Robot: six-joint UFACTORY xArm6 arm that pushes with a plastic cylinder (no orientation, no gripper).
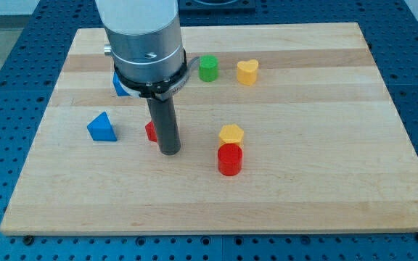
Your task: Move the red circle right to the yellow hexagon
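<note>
Wooden desk (pixel 325 196) on a blue perforated base, with scattered coloured blocks and a rod-ended arm.

No gripper is fitted, so no open or closed state applies; my tip (pixel 169 152) rests on the desk left of centre, touching or hiding part of a small red block (pixel 151 131) of unclear shape. Red circle (pixel 230 159) stands right of my tip, directly below and touching the yellow hexagon (pixel 231 133). Blue triangle (pixel 101 127) lies farther left; another blue block (pixel 120 86) is half hidden behind the arm. Green cylinder (pixel 208 68) and yellow heart (pixel 247 72) sit near the view's top.
</note>
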